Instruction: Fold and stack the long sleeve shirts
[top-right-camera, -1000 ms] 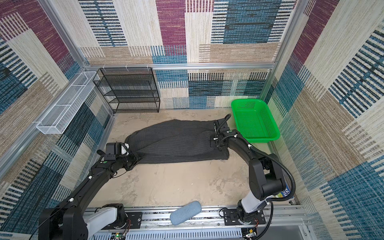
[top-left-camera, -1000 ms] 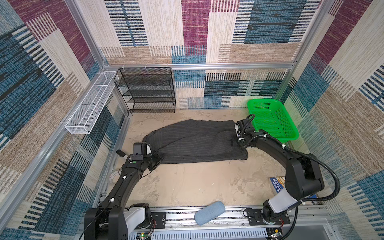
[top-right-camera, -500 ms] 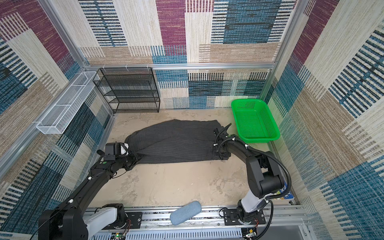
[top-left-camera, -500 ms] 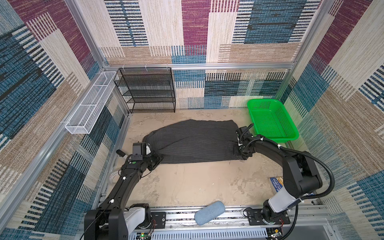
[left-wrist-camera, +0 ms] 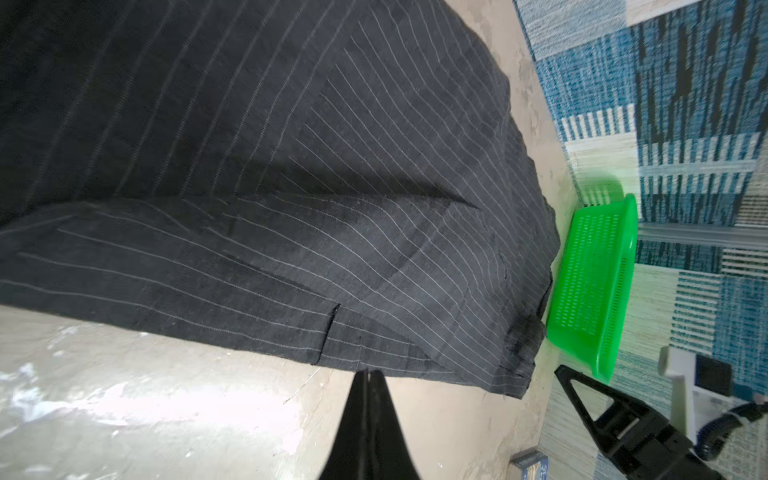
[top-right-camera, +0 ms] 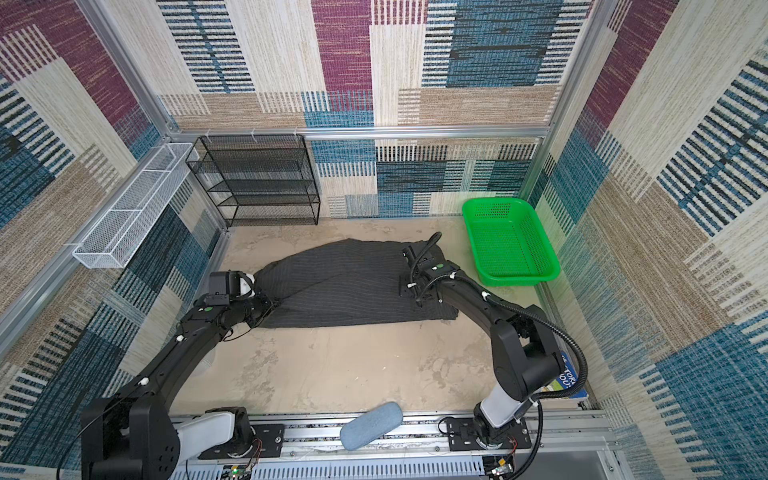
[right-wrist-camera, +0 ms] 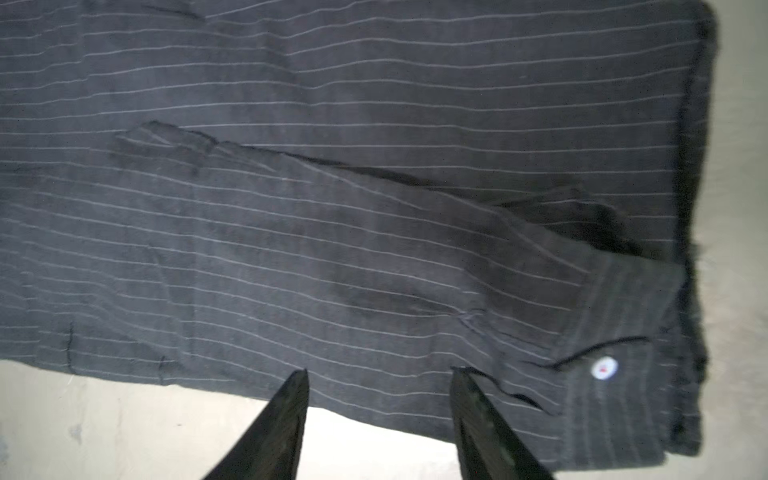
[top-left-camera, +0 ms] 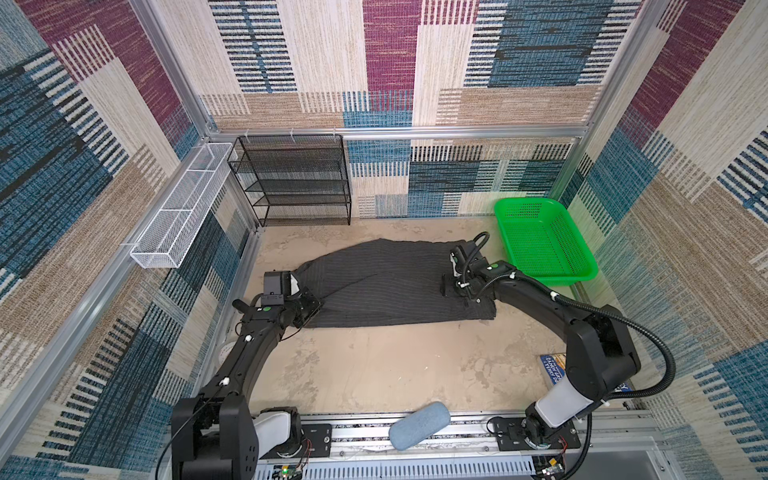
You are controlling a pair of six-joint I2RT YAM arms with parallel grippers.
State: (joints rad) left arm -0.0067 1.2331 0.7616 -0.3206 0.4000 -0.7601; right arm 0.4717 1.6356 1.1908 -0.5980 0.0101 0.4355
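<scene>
- Desk (top-left-camera: 374,374): flat, matte beige top with mottled, worn patches.
- Long sleeve shirt (top-left-camera: 386,286): soft charcoal weave with thin pale pinstripes. It lies flattened in a long oblong across the far half of the desk, from near the left edge to just beside the basket. One sleeve is folded over the body, and its cuff carries a small round white button (right-wrist-camera: 604,368).
- Rack (top-left-camera: 297,183): black wire mesh, boxy and tiered, at the far edge.
- Basket (top-left-camera: 540,237): bright green perforated plastic, rectangular, in the far right corner.
- Left gripper (left-wrist-camera: 368,374): jaws pressed together, tips in the air above the shirt. I cannot tell whether cloth is pinched between them. It has moved slightly since a second ago.
- Right gripper (right-wrist-camera: 380,372): black tapered jaws apart over the cuff end, holding nothing. A second ago it sat closer to the basket.
</scene>
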